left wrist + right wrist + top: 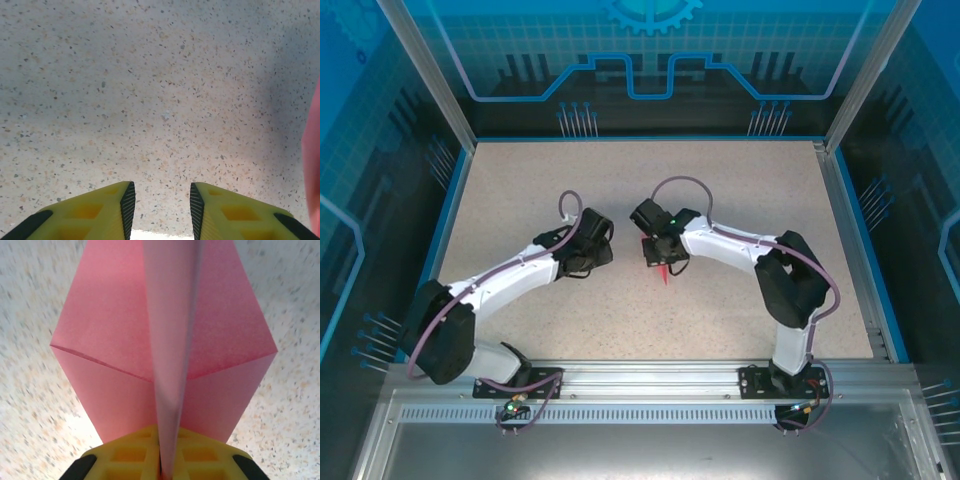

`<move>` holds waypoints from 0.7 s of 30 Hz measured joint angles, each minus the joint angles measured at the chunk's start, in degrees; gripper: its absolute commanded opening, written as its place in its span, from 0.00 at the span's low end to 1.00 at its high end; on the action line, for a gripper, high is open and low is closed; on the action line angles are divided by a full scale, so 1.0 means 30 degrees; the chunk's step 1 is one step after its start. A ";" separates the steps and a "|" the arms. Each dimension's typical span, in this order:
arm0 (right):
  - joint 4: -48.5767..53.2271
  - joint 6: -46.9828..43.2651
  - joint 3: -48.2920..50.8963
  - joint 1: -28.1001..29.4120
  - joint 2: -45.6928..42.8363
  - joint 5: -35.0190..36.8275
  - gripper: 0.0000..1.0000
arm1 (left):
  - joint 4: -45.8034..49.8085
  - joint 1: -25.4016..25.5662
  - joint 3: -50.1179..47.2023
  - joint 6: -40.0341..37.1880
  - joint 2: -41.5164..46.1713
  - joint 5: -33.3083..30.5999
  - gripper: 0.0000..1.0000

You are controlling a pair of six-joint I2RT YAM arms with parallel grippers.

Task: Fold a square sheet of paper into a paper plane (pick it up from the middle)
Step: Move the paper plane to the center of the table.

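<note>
The largest danger is that the paper plane (pixel 165 340) slips or turns in the right gripper (pixel 161 467). Its fingers are pressed together only on the thin centre ridge near its middle, and matte paper gives little hold. A smaller danger is that the squeeze bends this ridge and spoils the crease. Smaller again: the left gripper (pixel 160 200), its fingers apart with nothing between them, is near. The pink edge at the right of its view seems to be the plane, so a careless move may knock a wing. The plane is between the two arms, its tip pointing to the near edge. Around stand blue patterned walls (pixel 650 60) on metal posts (pixel 430 72). Inside them is the flat table (pixel 740 330) with a blue border, beige with fine dark speckles.
</note>
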State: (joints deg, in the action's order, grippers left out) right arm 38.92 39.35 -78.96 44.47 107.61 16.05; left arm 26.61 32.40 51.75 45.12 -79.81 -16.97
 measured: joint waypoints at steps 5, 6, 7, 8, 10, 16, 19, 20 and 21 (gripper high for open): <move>0.0845 0.0831 -0.1836 -0.0117 0.2251 0.0408 0.14 | -0.0109 -0.0401 -0.0736 0.0007 0.0867 -0.0211 0.39; 0.1049 0.0969 -0.2076 -0.0117 0.2783 0.0437 0.14 | -0.0117 -0.0488 -0.0852 0.0007 0.0976 -0.0255 0.39; 0.1195 0.1056 -0.2237 -0.0124 0.3177 0.0452 0.14 | -0.0146 -0.0532 -0.0933 0.0000 0.1056 -0.0277 0.39; 0.1341 0.1129 -0.2382 -0.0124 0.3585 0.0444 0.15 | -0.0146 -0.0619 -0.1020 0.0000 0.1158 -0.0284 0.39; 0.1574 0.1311 -0.2557 -0.0124 0.4197 0.0437 0.16 | -0.0146 -0.0721 -0.1158 0.0000 0.1326 -0.0284 0.40; 0.1814 0.1581 -0.3177 -0.0124 0.4605 0.0284 0.19 | -0.0423 -0.0947 -0.1596 0.0000 0.1632 -0.0284 0.40; 0.1967 0.1617 -0.3330 -0.0124 0.4677 0.0189 0.24 | -0.0481 -0.1020 -0.1647 0.0000 0.1632 -0.0284 0.40; 0.2004 0.1610 -0.3330 -0.0124 0.4677 0.0182 0.25 | -0.0495 -0.1020 -0.1647 -0.0007 0.1632 -0.0284 0.40; 0.2040 0.1596 -0.3330 -0.0124 0.4634 0.0182 0.27 | -0.0503 -0.1035 -0.1654 -0.0015 0.1661 -0.0284 0.41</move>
State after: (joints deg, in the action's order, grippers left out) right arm 45.04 44.14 -88.95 44.10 121.51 16.60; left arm 25.10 29.30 46.78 45.08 -74.83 -17.82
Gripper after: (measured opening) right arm 0.238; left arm 0.403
